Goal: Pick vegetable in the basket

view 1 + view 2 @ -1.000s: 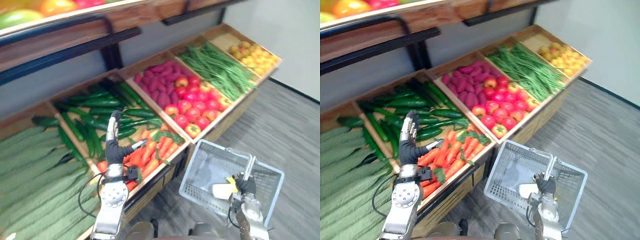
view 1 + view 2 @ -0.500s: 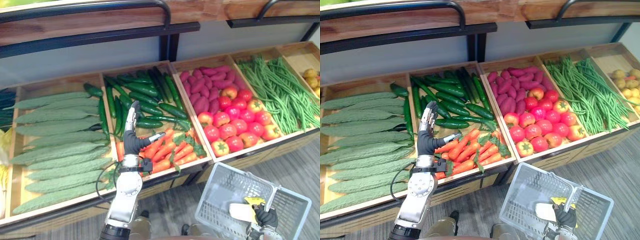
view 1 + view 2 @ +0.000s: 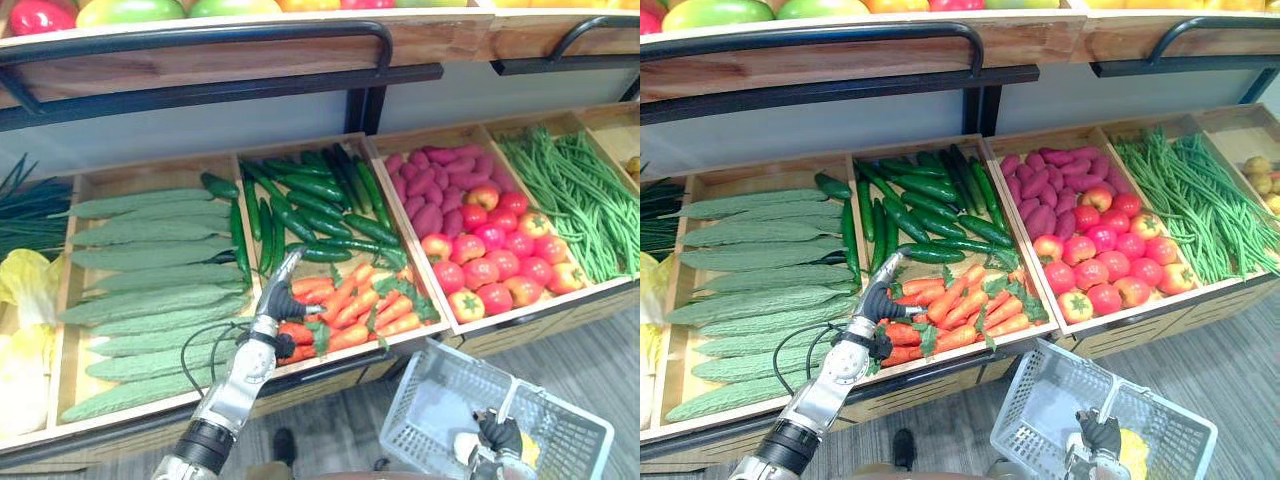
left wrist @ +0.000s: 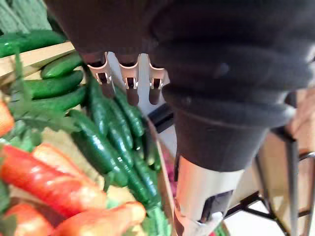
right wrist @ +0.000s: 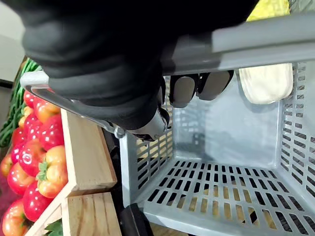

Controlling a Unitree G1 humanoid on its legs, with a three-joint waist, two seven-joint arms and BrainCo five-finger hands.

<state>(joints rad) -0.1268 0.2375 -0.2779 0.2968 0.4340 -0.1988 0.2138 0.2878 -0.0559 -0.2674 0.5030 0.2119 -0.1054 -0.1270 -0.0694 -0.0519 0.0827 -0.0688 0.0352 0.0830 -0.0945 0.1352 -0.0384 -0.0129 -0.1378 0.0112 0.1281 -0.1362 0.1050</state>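
Observation:
My left hand [image 3: 272, 300] reaches over the middle crate, fingers [image 4: 128, 73] straight and open, holding nothing. It hovers where the orange carrots [image 3: 350, 300] meet the dark green cucumbers [image 3: 310, 195]; the fingertips point at the cucumbers [image 4: 103, 142]. The grey plastic basket [image 3: 1035, 400] hangs at the lower right, below the crates' front edge. My right hand [image 3: 1100, 432] is curled round its handle [image 5: 256, 39]. A white-stalked, yellow-leaved cabbage lies inside the basket.
Long ridged green gourds [image 3: 150, 270] fill the crate to the left. Purple sweet potatoes [image 3: 430, 185] and red tomatoes [image 3: 480, 260] fill the crate to the right, green beans [image 3: 580, 200] beyond. A black rail [image 3: 200, 40] and an upper shelf run overhead.
The camera has shifted, so the whole shelf sits differently. My left hand has tipped forward from upright and now stretches low toward the cucumbers. The right hand still holds the basket.

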